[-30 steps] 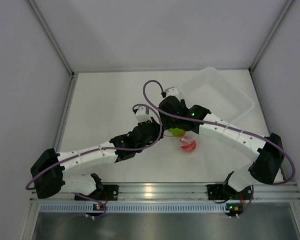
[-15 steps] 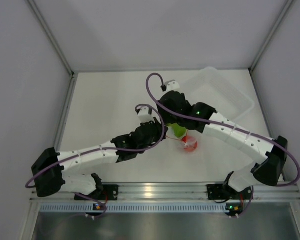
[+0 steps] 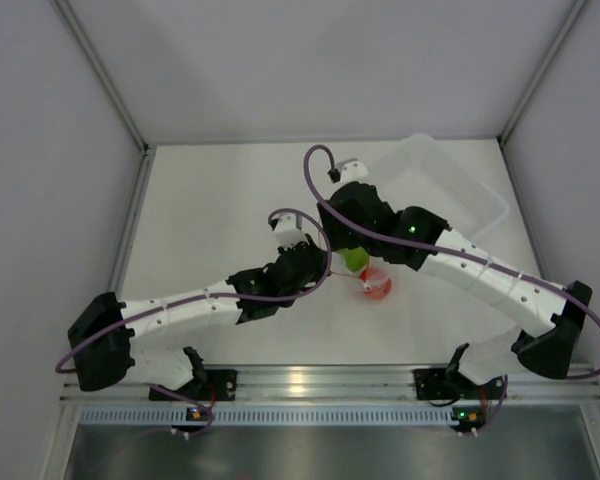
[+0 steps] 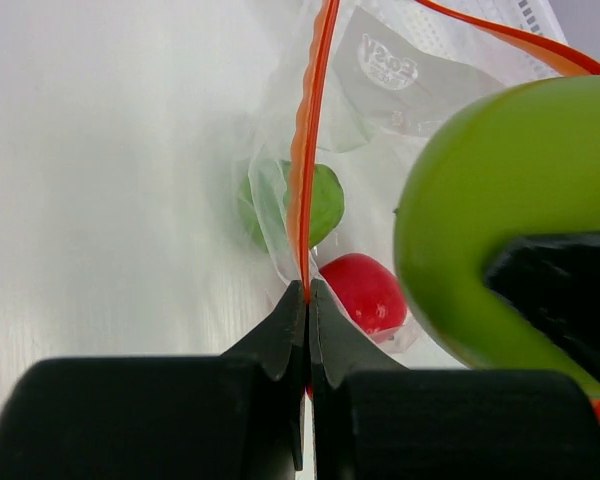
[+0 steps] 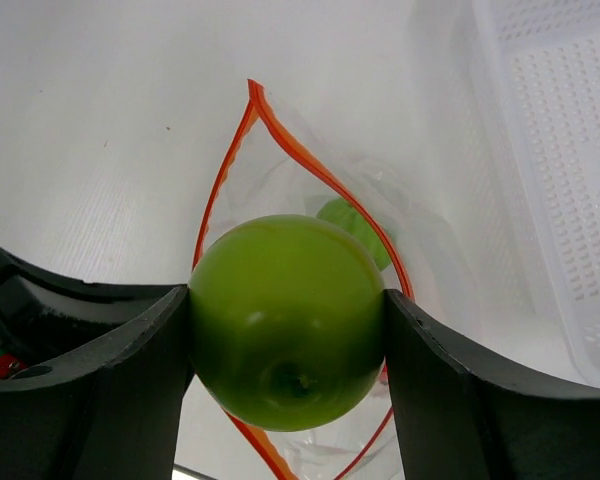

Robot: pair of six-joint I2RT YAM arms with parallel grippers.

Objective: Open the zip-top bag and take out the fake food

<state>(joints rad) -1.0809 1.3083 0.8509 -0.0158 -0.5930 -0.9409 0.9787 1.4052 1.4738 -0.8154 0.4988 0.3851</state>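
The clear zip-top bag (image 4: 400,90) lies mid-table with its red-orange zip mouth (image 5: 230,170) spread open. My left gripper (image 4: 308,290) is shut on one edge of the zip strip (image 4: 315,120) and holds it up. My right gripper (image 5: 285,330) is shut on a lime green ball (image 5: 285,320), held just above the bag's mouth; this ball also shows in the left wrist view (image 4: 500,200). A second green ball (image 4: 320,200) and a red ball (image 4: 365,292) lie inside the bag. From above, the green ball (image 3: 355,260) and red ball (image 3: 375,285) show between both grippers.
A white rigid tub (image 3: 440,190) stands at the back right, close behind the right arm; its perforated floor shows in the right wrist view (image 5: 560,150). White walls enclose the table on three sides. The arm bases sit at the near edge.
My right gripper has risen and drawn back a little with the green ball. The right arm's elbow has swung out to the right. The left gripper has stayed shut on the zip strip.
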